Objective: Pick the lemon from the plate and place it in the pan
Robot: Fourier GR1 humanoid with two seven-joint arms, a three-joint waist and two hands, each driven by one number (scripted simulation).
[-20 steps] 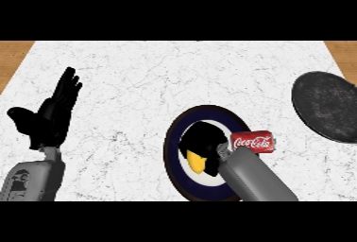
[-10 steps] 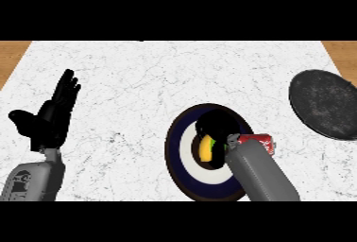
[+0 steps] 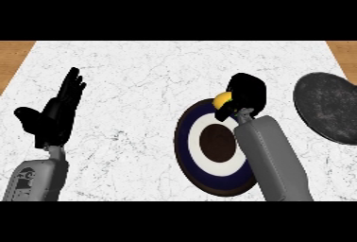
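A: We've got the right hand (image 3: 245, 92) curled round the lemon (image 3: 223, 99), above the plate's (image 3: 187, 142) far rim; pan (image 3: 327, 106) right.
B: Left hand (image 3: 55, 111) rests open. We'd guess the lemon's light, smooth, prone to roll; grip its middle.

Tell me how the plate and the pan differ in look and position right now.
The plate shows rings, a dark blue rim, a white band and a dark brown centre; the pan is plain dark grey all over. The plate lies near the counter's middle, partly covered by the right forearm; the pan sits at the right edge, cut off by the view. The right hand, curled on the lemon, is above the plate's far rim, not over the pan. Both are round, and nothing lies on the pan.
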